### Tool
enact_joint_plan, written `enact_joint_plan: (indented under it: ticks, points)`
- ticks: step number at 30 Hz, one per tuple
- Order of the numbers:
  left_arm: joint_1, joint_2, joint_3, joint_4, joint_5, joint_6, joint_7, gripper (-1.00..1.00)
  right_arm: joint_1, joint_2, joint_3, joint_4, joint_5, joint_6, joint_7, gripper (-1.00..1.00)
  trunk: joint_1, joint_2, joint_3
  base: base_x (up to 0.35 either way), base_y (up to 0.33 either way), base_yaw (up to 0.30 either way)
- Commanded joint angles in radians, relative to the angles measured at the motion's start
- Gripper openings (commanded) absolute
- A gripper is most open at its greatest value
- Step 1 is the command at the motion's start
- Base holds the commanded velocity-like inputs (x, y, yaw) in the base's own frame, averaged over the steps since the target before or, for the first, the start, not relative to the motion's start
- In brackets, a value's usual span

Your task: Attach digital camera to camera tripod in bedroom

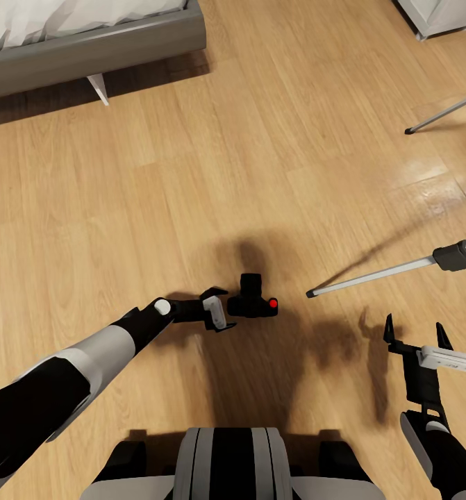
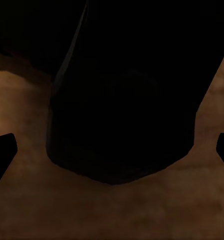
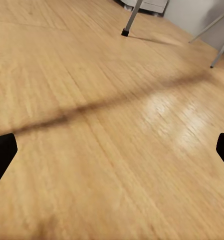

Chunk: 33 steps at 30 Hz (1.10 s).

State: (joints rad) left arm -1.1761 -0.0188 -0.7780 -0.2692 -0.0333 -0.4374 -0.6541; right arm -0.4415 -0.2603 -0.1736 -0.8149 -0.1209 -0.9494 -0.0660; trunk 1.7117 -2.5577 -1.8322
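Just ahead of your left gripper (image 1: pixel 219 310), spread wide, sits the digital camera (image 1: pixel 253 303); no lettering legible.

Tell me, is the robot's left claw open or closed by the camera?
Open: the left end effector has its fingers spread beside the digital camera, not clamping it.

digital camera (image 1: pixel 252 300): black, red button | camera tripod (image 1: pixel 392 270): silver, black joints | floor (image 1: pixel 226 173): light wood

Left arm stretched forward and low, left gripper (image 1: pixel 222 310) fingers spread, right gripper (image 1: pixel 414 335) raised, fingers apart
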Motion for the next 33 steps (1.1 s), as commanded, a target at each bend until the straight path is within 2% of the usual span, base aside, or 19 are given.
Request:
enact_joint_plan:
  ticks: [1,13,21,33]
  points:
    - [-0.001,-0.001,0.0,0.001,-0.004,-0.004,-0.001,1.0,0.0,0.0,0.002,0.0,-0.003,-0.003,-0.001,1.0,0.0,0.0,0.0,0.0,0.0,0.0]
    - [-0.001,-0.005,0.0,0.0,-0.004,-0.004,0.0,1.0,0.0,0.003,0.002,0.0,-0.003,-0.002,-0.001,1.0,0.0,0.0,0.0,0.0,0.0,0.0]
    - [-0.001,-0.006,0.0,-0.001,-0.004,-0.004,0.0,1.0,0.0,0.015,0.002,0.0,-0.003,-0.002,-0.001,1.0,0.0,0.0,0.0,0.0,0.0,0.0]
    - [-0.001,-0.005,0.0,-0.001,-0.003,-0.004,0.0,1.0,0.0,0.051,0.003,0.0,-0.003,-0.004,-0.001,1.0,0.0,0.0,0.0,0.0,0.0,0.0]
